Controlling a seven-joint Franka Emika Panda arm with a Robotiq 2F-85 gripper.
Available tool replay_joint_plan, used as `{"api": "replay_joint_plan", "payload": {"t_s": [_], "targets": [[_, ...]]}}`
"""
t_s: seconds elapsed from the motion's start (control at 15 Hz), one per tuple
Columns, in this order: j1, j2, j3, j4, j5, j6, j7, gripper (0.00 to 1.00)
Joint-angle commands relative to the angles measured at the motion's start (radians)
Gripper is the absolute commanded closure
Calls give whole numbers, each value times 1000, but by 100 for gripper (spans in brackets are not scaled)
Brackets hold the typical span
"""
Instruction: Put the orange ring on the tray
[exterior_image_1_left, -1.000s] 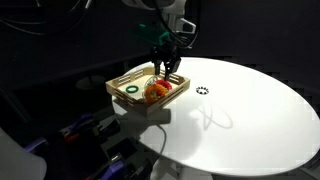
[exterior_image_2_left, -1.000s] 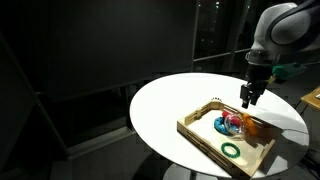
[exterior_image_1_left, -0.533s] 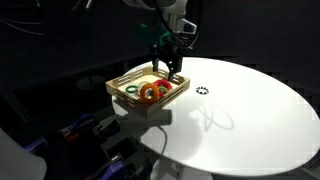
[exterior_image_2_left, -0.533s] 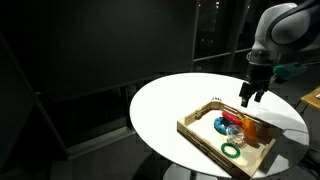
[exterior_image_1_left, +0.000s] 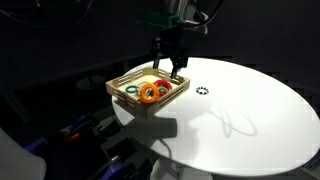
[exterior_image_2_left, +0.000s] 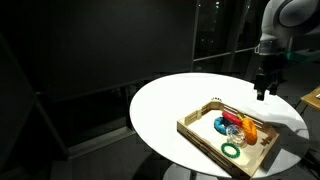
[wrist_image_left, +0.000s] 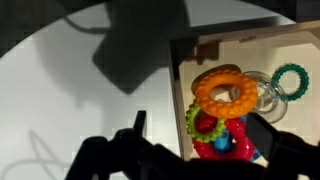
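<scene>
The orange ring (wrist_image_left: 225, 90) lies tilted in the tray (wrist_image_left: 250, 48), resting on top of other toy rings. It shows in both exterior views (exterior_image_1_left: 150, 93) (exterior_image_2_left: 249, 126), inside the light-wood tray (exterior_image_1_left: 122, 80) (exterior_image_2_left: 200, 128). My gripper (exterior_image_1_left: 170, 65) (exterior_image_2_left: 261, 92) hangs above the tray's far side, clear of the ring. In the wrist view its two dark fingers stand wide apart (wrist_image_left: 200, 130) with nothing between them. It is open and empty.
The tray also holds a dark green ring (wrist_image_left: 292, 78) (exterior_image_1_left: 131, 90) (exterior_image_2_left: 232, 150), a small bumpy green ring (wrist_image_left: 198, 118), a red ring (wrist_image_left: 228, 145) and a clear ring (wrist_image_left: 264, 92). A small dotted circle (exterior_image_1_left: 203, 90) lies on the round white table (exterior_image_1_left: 250, 110). The tray sits near the table's edge.
The gripper has risen up and away from the tray. The orange ring stays behind in the tray on the other rings.
</scene>
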Motion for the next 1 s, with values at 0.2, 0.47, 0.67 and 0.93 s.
{"api": "replay_joint_plan", "payload": {"t_s": [0.2, 0.47, 0.67, 0.93], "targets": [[-27, -94, -35, 41, -116, -101, 39, 0], [-43, -158, -49, 35, -116, -102, 50, 0], [-53, -203, -57, 38, -110, -121, 43, 0], [-62, -256, -65, 45, -104, -156, 36, 0]]}}
